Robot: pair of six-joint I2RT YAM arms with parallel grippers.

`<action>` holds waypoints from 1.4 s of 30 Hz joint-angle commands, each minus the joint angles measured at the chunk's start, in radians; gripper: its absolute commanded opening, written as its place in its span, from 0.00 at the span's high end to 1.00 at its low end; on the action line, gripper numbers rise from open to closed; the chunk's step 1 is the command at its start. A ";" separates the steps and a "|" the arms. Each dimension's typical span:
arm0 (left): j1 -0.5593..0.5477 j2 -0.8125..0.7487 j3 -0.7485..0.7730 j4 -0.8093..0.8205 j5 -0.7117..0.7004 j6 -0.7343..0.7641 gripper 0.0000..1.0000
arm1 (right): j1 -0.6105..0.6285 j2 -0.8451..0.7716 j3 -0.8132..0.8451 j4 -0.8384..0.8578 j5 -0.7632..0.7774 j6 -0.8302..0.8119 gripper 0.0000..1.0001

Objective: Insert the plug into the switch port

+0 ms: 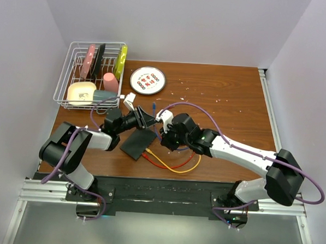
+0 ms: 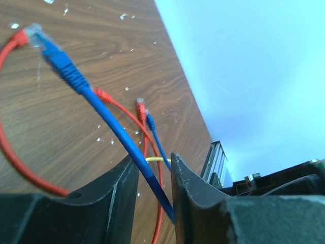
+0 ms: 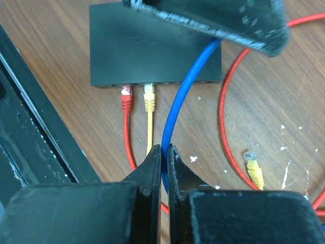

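Note:
The switch [image 3: 152,46] is a flat black box lying on the wood table, with a red plug [image 3: 126,99] and a yellow plug [image 3: 149,99] seated in its front edge. My right gripper [image 3: 164,148] is shut on the blue cable [image 3: 185,96] just in front of those ports. The cable rises to my left gripper [image 2: 152,160], whose jaws stand apart around it with some gap left. Beyond them the blue plug [image 2: 43,40] sticks out free in the air, clear tip forward. From above, both grippers meet over the switch [image 1: 139,143].
A loose yellow plug [image 3: 252,165] and loops of red cable [image 3: 223,101] lie right of the switch. A wire dish rack [image 1: 91,74] with dishes stands at the back left, a round white plate [image 1: 147,80] beside it. Crumbs dot the table.

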 commanded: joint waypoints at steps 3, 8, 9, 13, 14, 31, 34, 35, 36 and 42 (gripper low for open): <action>0.002 -0.019 0.036 0.171 0.009 -0.015 0.66 | 0.015 -0.015 -0.006 -0.010 -0.038 -0.044 1.00; 0.023 -0.081 0.021 0.169 0.003 0.014 0.74 | 0.015 -0.019 -0.019 -0.009 -0.005 -0.038 1.00; 0.032 -0.107 0.015 0.178 0.005 0.016 0.79 | 0.015 -0.015 -0.017 -0.016 0.006 -0.036 1.00; 0.046 -0.171 -0.020 0.226 0.025 0.032 0.88 | 0.015 0.002 -0.007 -0.022 0.031 -0.032 1.00; 0.048 -0.183 -0.031 0.230 0.028 0.037 0.88 | 0.016 0.002 -0.005 -0.022 0.028 -0.032 1.00; -0.003 -0.490 -0.125 -0.075 -0.135 0.299 1.00 | 0.013 -0.206 0.013 0.198 0.094 0.091 0.16; -0.024 -0.506 -0.137 -0.092 -0.171 0.309 1.00 | 0.012 -0.223 0.032 0.272 0.130 0.134 0.16; -0.042 -0.515 -0.137 -0.101 -0.185 0.315 1.00 | 0.012 -0.220 0.038 0.306 0.143 0.146 0.17; -0.053 -0.519 -0.137 -0.127 -0.222 0.332 1.00 | 0.012 -0.219 0.047 0.323 0.153 0.160 0.18; -0.107 -0.559 -0.132 -0.179 -0.310 0.352 1.00 | 0.007 -0.134 0.078 0.389 0.195 0.243 0.22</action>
